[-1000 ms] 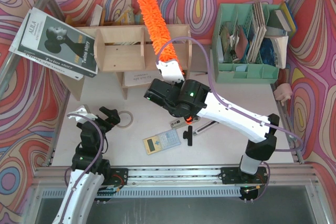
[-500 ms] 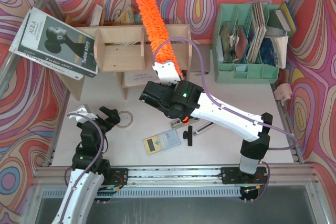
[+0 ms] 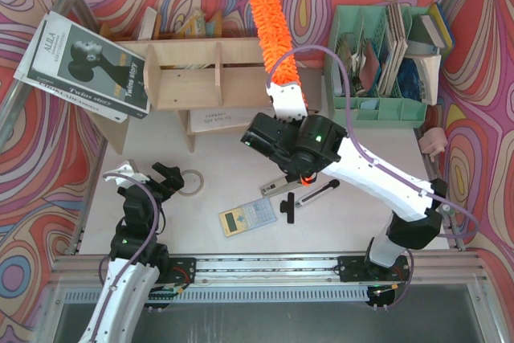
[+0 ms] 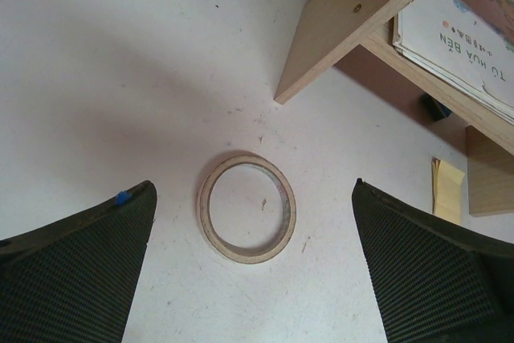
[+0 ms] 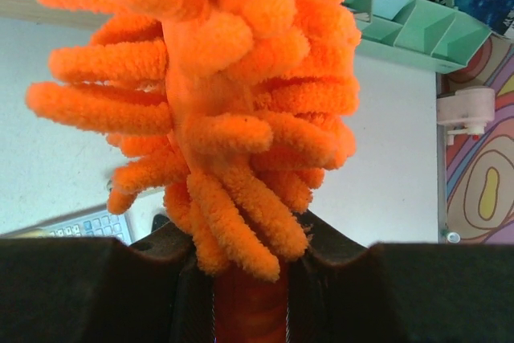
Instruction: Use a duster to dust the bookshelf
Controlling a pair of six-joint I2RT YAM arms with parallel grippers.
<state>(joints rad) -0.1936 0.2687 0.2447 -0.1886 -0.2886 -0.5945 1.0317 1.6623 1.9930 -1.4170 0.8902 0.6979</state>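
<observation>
**Right gripper [image 3: 287, 107].** My jaws are closed tight on the handle end of the duster [image 3: 269, 22]. In the right wrist view the gripper [image 5: 249, 279] clamps the orange stem directly below the brush, and the fluffy strands of the duster [image 5: 225, 118] fill most of that view.

**Duster position.** In the top view the brush runs away from my right gripper, crosses the right end of the bookshelf [image 3: 193, 78] and reaches the top edge of the picture. It lies between the shelf's middle compartments and the green file organiser [image 3: 377, 110]. I cannot tell whether the strands touch the wood.

**Left gripper [image 3: 152, 178].** My jaws stand fully apart and hold nothing. The arm sits at the near left of the table [image 3: 217, 146]. In the left wrist view the gripper [image 4: 253, 190] hangs over a tape ring [image 4: 245, 255] lying flat on the table, and the fingers [image 4: 88, 263] are clear of it on both sides. A leg of the bookshelf [image 4: 361, 14] stands just beyond the ring.

**Other items.** A calculator [image 3: 247, 217] lies near the front of the table. A large book [image 3: 84, 66] leans at the shelf's left end.
</observation>
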